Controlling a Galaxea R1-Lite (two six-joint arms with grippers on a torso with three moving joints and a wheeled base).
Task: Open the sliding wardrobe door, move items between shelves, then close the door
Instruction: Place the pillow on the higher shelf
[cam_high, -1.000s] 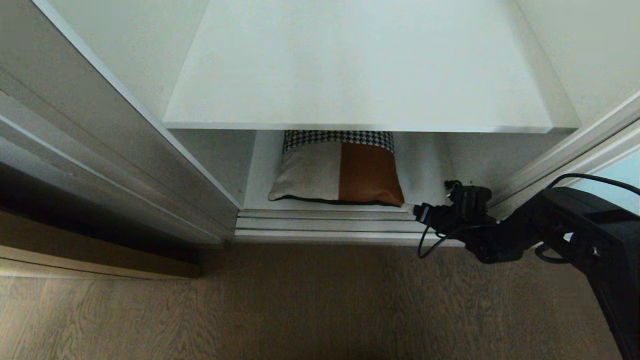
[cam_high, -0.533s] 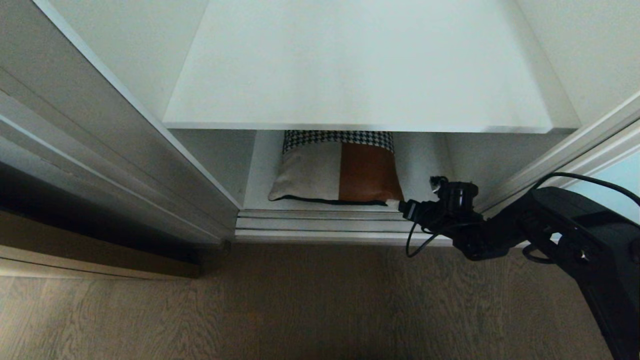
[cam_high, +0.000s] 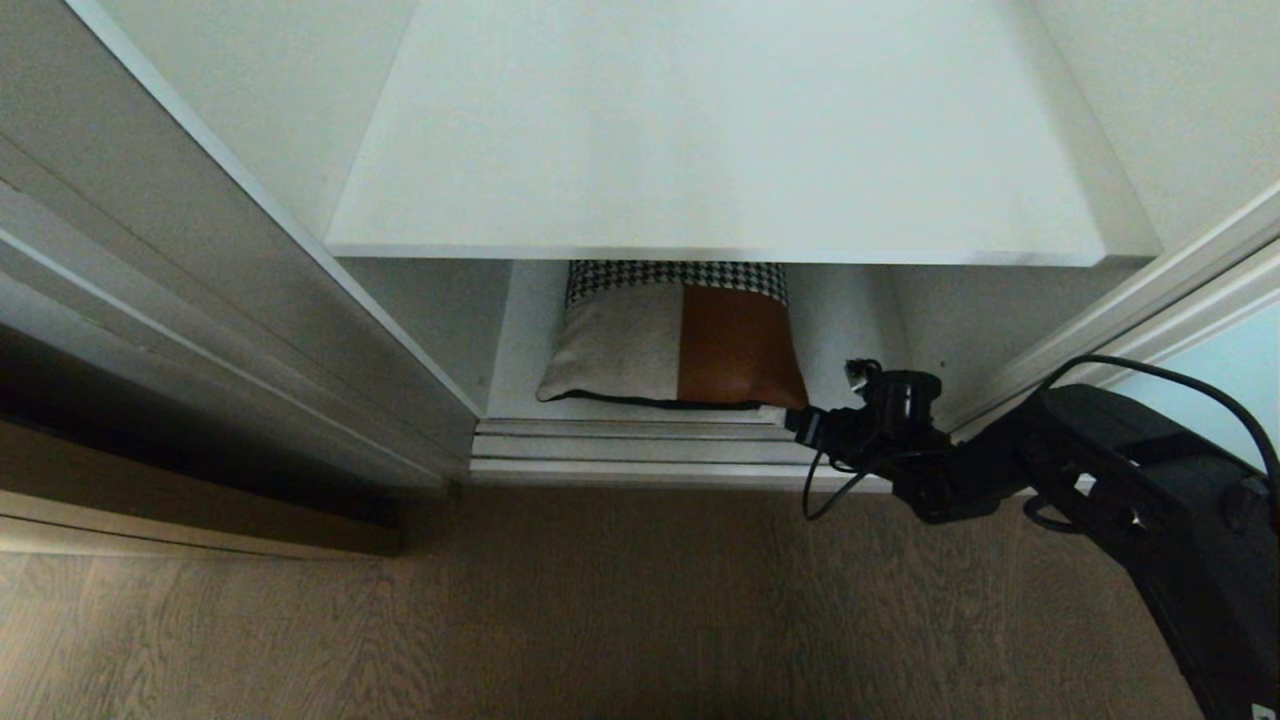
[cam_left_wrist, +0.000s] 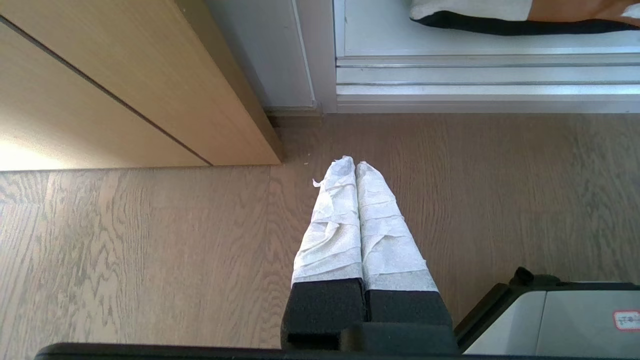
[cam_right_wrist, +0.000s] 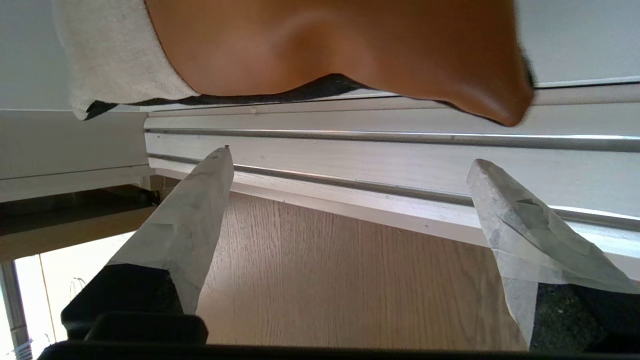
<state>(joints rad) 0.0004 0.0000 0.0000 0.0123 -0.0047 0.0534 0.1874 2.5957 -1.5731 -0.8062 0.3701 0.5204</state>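
A patchwork cushion lies on the bottom shelf of an open white wardrobe, its front edge just behind the silver floor track, with a second broad white shelf spanning the interior above it. Seen from the robot's head, the right gripper reaches in low from the right, level with the track and just beside the cushion's rust-orange front corner; a strip of the sliding wardrobe door, pale aqua glass, shows at the far right behind the arm. Only the right wrist camera shows that gripper's paper-wrapped fingers standing wide apart with nothing between them, the orange corner and cream panel of the cushion close ahead across the track. Only the left wrist camera shows the left gripper, its wrapped fingers pressed together and empty, hanging over the wood-grain floor near a tan wooden door. A small red-bordered label sits on the robot's grey body there; its writing is too small to read.
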